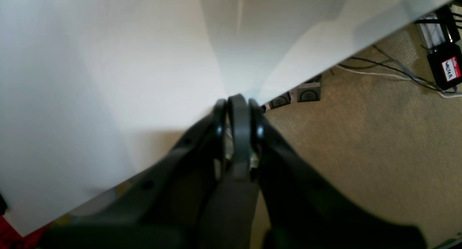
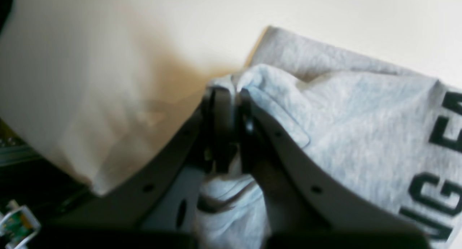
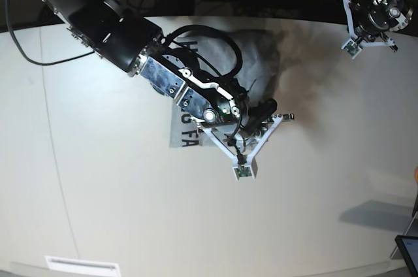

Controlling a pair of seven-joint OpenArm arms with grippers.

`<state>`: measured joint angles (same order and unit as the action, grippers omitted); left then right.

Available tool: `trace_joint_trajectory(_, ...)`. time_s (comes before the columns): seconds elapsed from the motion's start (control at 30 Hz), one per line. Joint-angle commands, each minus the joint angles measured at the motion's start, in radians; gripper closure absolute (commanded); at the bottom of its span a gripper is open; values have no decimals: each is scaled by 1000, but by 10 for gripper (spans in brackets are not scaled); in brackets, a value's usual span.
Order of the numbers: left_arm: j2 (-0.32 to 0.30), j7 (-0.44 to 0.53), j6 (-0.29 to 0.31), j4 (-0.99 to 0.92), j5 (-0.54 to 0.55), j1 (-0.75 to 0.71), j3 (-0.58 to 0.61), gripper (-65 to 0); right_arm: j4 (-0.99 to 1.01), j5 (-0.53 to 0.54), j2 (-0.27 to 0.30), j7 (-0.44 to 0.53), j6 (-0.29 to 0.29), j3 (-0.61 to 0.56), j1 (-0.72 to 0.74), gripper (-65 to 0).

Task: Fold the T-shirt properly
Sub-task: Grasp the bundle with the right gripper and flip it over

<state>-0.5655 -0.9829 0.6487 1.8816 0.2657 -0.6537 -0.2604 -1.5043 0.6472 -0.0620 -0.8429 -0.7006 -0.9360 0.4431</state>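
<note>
Right hand [image 2: 231, 94] is pinching a fold of the shirt [image 2: 361, 133], which is lying bunched mid-worktop [image 3: 98, 192]. Your left hand [image 1: 238, 101] is pressed together, hovering off the worktop's edge.

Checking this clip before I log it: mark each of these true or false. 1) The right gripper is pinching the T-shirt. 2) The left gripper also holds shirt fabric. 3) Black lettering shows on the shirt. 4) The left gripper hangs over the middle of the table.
1) True: the right gripper is shut on a bunched fold of the T-shirt.
2) False: the left gripper is shut on nothing, away from the shirt.
3) True: black block capitals show on the grey fabric.
4) False: it sits at the edge of the table, with carpet beyond.
</note>
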Motion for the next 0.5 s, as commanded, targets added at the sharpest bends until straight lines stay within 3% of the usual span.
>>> trace_joint_trajectory(0.0, -15, -1, -4, 11, -1, -2, -10, -44, 1, -11, -14, 29, 2, -5, 30, 0)
trace_joint_trajectory(0.47, -14, -1, -4, 11, -1, -2, -6, -44, 29, -10, -19, 101, 2, -28, 52, -10)
